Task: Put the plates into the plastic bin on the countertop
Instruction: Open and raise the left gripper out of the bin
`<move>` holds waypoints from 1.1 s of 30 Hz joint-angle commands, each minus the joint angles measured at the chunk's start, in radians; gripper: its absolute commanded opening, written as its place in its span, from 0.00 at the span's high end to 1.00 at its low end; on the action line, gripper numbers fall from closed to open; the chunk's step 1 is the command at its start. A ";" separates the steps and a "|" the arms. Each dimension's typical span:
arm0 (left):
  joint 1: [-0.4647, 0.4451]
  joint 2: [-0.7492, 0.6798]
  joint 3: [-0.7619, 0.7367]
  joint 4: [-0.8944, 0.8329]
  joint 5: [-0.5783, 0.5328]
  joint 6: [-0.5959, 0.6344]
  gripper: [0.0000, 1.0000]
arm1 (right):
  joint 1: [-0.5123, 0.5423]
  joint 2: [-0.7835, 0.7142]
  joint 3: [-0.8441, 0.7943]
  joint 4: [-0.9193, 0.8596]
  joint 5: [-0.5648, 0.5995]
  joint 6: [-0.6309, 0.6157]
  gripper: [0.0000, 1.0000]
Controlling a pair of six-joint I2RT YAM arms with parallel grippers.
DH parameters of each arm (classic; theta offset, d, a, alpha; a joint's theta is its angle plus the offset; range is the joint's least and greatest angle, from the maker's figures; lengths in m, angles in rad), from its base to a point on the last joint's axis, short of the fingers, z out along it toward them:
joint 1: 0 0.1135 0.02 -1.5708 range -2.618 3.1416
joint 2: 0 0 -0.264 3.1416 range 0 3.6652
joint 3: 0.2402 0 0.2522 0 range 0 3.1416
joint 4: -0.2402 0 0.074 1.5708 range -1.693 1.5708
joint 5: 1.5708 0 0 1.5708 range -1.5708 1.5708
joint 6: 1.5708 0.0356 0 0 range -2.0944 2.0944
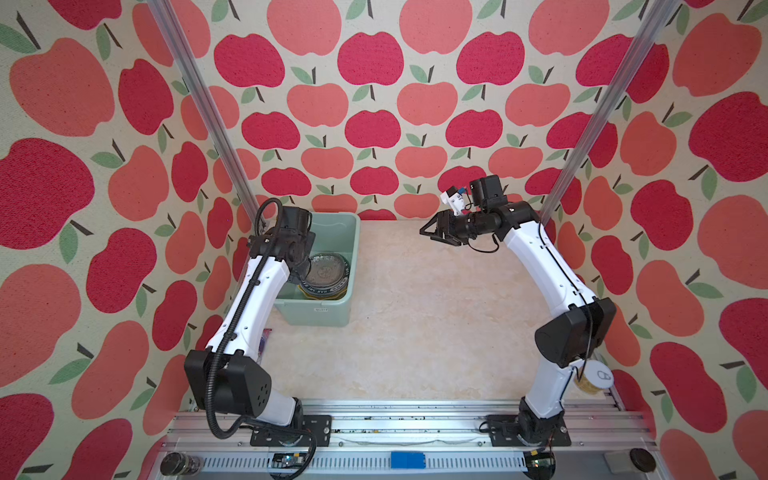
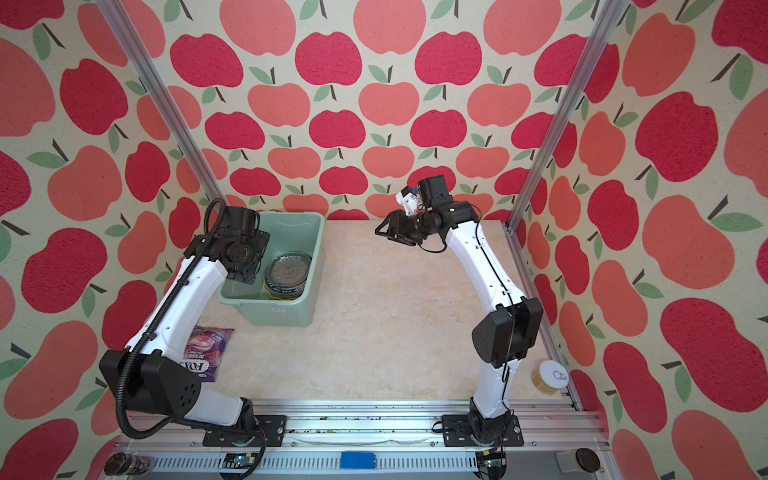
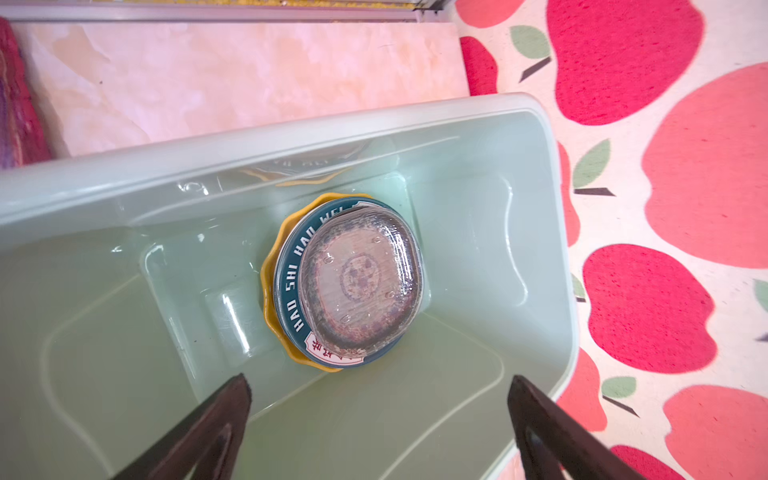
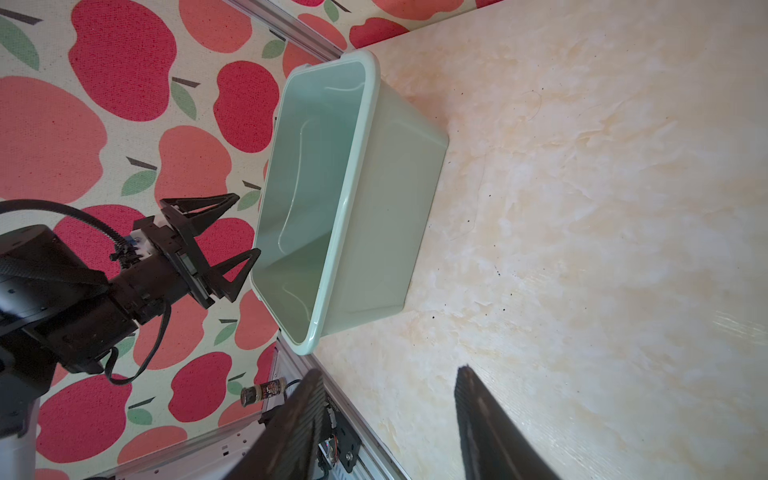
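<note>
The mint-green plastic bin (image 1: 316, 313) (image 2: 282, 311) (image 3: 291, 137) (image 4: 386, 208) stands at the back left of the countertop (image 1: 415, 311). Inside it lies a stack of plates (image 1: 326, 270) (image 2: 289, 270) (image 3: 357, 282). A clear glass plate is on top, one with a dark teal, white-lettered rim is under it, and a yellow scalloped one is lowest. My left gripper (image 3: 380, 386) (image 4: 247, 223) hangs open and empty over the bin's left side, apart from the stack. My right gripper (image 1: 432, 230) (image 2: 384, 232) (image 4: 389, 372) hovers open and empty above the back of the countertop, right of the bin.
A purple snack bag (image 2: 205, 353) lies under the left arm near the front left. A yellow can with a white lid (image 1: 594, 380) (image 2: 548, 376) stands at the front right corner. A dark spice jar (image 1: 180, 463) (image 4: 264, 392) lies on the front rail.
</note>
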 commanded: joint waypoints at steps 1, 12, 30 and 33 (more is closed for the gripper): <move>-0.030 -0.051 0.049 0.008 -0.094 0.259 0.01 | -0.006 -0.021 0.069 -0.053 0.031 -0.024 0.44; -0.147 -0.267 0.019 0.375 0.034 1.120 0.01 | -0.072 -0.100 0.182 -0.066 0.125 -0.096 0.14; 0.007 -0.589 -0.070 -0.067 -0.167 1.004 0.01 | 0.268 -0.051 0.238 -0.261 0.494 -0.063 0.15; 0.006 -0.613 -0.068 -0.124 -0.219 0.980 0.01 | 0.359 0.029 0.281 -0.251 0.547 -0.021 0.15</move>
